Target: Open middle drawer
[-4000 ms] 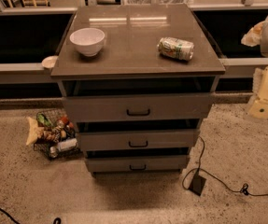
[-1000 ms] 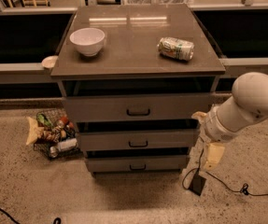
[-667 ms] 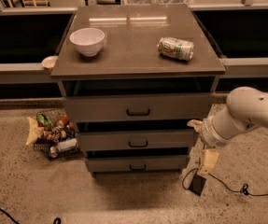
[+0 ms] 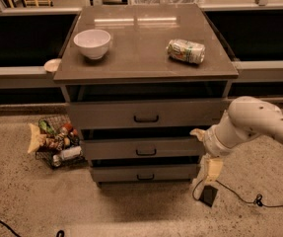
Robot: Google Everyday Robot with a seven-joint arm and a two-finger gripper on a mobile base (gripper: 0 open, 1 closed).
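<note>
Camera view looks down on a grey-brown cabinet (image 4: 131, 63) with three drawers, and the gripper (image 4: 210, 168) hangs just off its lower right corner, low over the floor (image 4: 131, 211). Directly below the gripper a small black box (image 4: 209, 195) lies on the floor, with a dark cable (image 4: 239, 199) trailing away to the right. Up and to the left of the gripper, on the cabinet top, a can (image 4: 186, 51) lies on its side; farther left stands a white bowl (image 4: 92, 43). Far left of the gripper, past the cabinet, a wire basket (image 4: 54, 144) of packets and bottles sits on the floor.

The middle drawer (image 4: 141, 148) is just left of the gripper, its right end close beside the wrist. Its black bar handle (image 4: 146, 152) is well to the gripper's left, with nothing in between. The top drawer (image 4: 146, 113) is above it and the bottom drawer (image 4: 143, 173) below, dark gaps between them.

A white arm (image 4: 259, 125) reaches in from the right edge, bends at the wrist beside the drawer fronts, and lets the pale gripper point down. The gripper is fully open.

The floor is speckled grey-beige; behind the cabinet run dark low counters (image 4: 22, 38).
</note>
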